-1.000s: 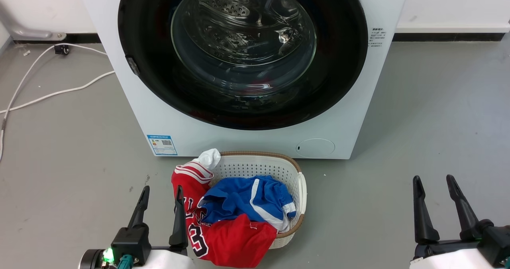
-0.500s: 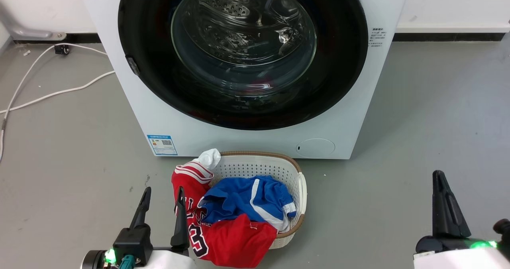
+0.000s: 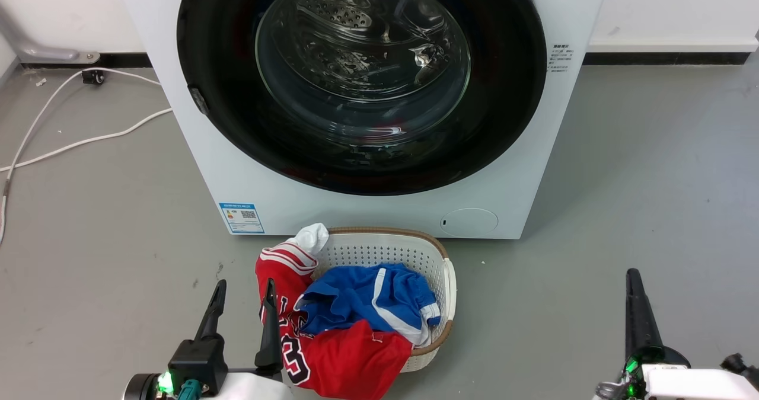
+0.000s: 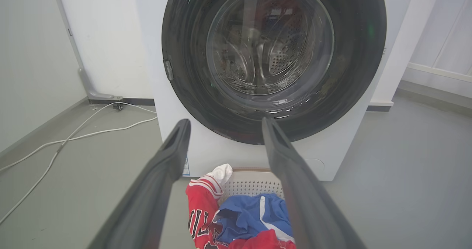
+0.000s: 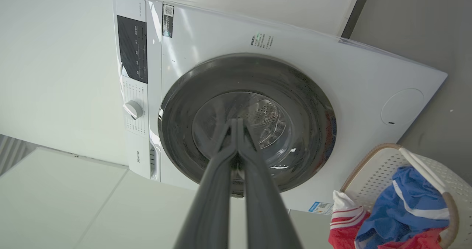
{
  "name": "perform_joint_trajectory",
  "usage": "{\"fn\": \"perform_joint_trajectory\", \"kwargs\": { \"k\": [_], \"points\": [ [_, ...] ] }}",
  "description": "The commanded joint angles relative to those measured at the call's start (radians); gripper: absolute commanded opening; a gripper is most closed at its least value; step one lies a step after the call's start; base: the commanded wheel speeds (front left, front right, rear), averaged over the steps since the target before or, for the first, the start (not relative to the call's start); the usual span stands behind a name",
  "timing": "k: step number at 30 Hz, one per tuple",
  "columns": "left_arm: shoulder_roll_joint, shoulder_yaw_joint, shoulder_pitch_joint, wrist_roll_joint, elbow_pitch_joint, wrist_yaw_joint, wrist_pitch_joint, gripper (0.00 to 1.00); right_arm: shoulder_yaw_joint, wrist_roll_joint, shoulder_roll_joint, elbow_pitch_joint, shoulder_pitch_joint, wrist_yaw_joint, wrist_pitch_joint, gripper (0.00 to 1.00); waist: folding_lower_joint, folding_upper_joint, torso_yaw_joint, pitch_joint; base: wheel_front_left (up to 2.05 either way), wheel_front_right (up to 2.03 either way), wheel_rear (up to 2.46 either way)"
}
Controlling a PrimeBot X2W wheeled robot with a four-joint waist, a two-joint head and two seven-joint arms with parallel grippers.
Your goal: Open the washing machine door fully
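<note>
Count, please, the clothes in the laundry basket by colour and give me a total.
Red: 1, the jersey, which hangs over the basket wall
Blue: 1, the garment with white stripes
White: 1, the small cloth at the rim
Total: 3

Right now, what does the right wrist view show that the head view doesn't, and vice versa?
Right wrist view adds: the black rectangular control panel and white round dial on the big white washing machine. Head view adds: white cables on the grey floor and the open left tool. Shared: the glossy black round door, closed; the white perforated plastic laundry basket of clothes; the shut right tool.
</note>
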Motion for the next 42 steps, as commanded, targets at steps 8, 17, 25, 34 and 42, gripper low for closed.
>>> {"fn": "perform_joint_trajectory", "kwargs": {
  "k": [8,17,25,34,42],
  "points": [
    [-0.001,0.004,0.007,0.004,-0.003,0.01,-0.003,1.0,-0.025,0.269,-0.006,-0.095,0.018,0.0,0.102,0.0,0.0,-0.0001,-0.004,0.003,0.0,0.0,0.0],
    [-0.001,0.007,0.008,0.01,-0.01,0.017,-0.003,1.0,-0.134,0.431,-0.001,-0.135,0.06,0.0,0.312,0.0,0.0,-0.0001,-0.005,0.008,0.0,0.0,0.0],
    [-0.001,0.008,0.004,0.02,-0.01,0.018,-0.003,1.0,-0.163,0.468,0.001,-0.115,0.072,0.0,0.397,0.0,0.0,-0.0001,-0.002,0.012,0.0,0.0,0.0],
    [-0.002,0.008,-0.003,0.028,-0.011,0.018,-0.003,1.0,-0.154,0.454,0.001,-0.114,0.065,0.0,0.392,0.0,0.0,-0.0001,0.002,0.021,0.0,0.0,0.0],
    [-0.002,0.012,-0.029,0.037,-0.018,0.016,-0.003,1.0,-0.194,0.431,0.001,-0.084,-0.005,0.0,0.392,0.0,0.0,-0.0001,0.008,0.061,0.0,0.0,0.0]
  ]
}}
